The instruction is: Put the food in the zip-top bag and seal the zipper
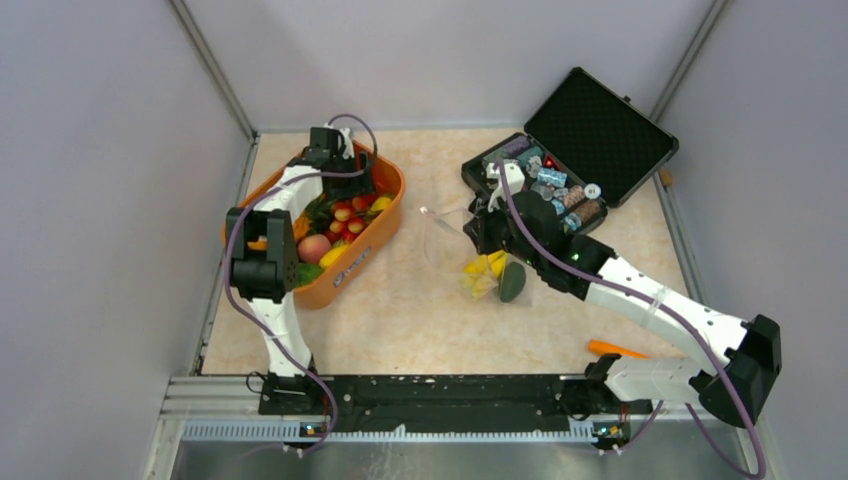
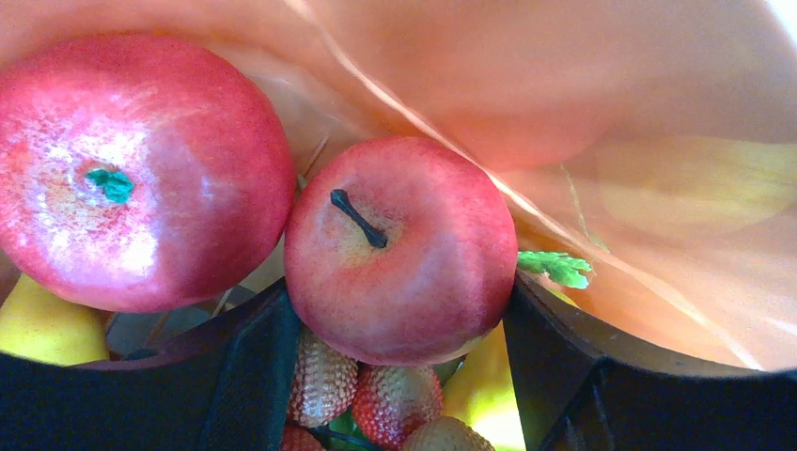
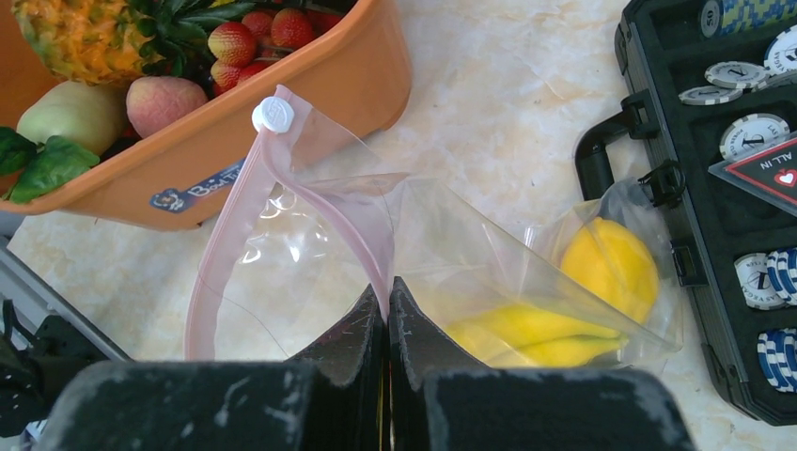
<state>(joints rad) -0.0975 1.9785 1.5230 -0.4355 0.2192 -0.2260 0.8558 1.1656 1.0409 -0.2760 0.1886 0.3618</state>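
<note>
pink zipper (image 3: 228, 240) pinched, right pincer (image 3: 387, 289) closed

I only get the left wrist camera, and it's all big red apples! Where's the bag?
Observer: The zip-top bag lies mid-table, right of the orange basket.
Operator: Is anybody holding it?
Observer: Yes, the right gripper is shut on its pink zipper edge.
Operator: Anything inside yet?
Observer: A yellow banana and a round yellow fruit.
</note>
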